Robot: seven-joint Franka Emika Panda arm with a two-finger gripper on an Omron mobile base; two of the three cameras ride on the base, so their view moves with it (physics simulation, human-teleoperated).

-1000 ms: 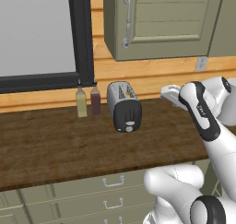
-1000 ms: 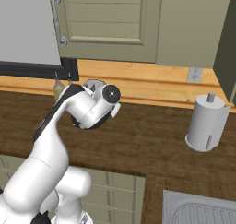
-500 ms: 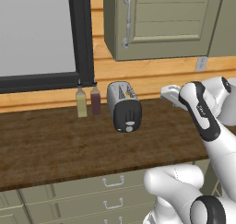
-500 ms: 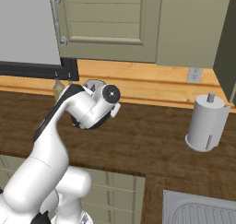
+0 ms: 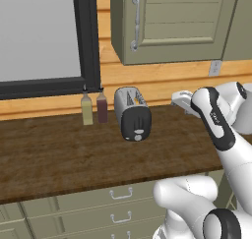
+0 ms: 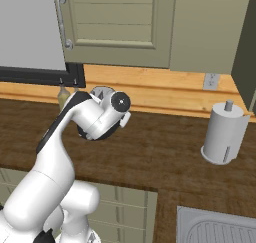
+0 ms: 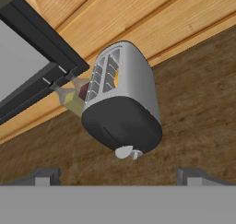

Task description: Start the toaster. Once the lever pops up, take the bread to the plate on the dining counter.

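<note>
Toaster (image 5: 133, 113) sat on the wooden worktop (image 5: 59, 154) beside two bottles (image 5: 94, 106), bread (image 7: 116, 77) tucked in a slot. Its black end faced the claw (image 7: 117, 174), spread wide, probably so it could reach the lever (image 7: 136, 153).

One toaster (image 5: 132, 112), two bottles (image 5: 94, 106), one paper towel roll (image 6: 224, 133), one sink (image 6: 215, 228).

No readable text, labels or numbers anywhere (bottles too small)
</note>
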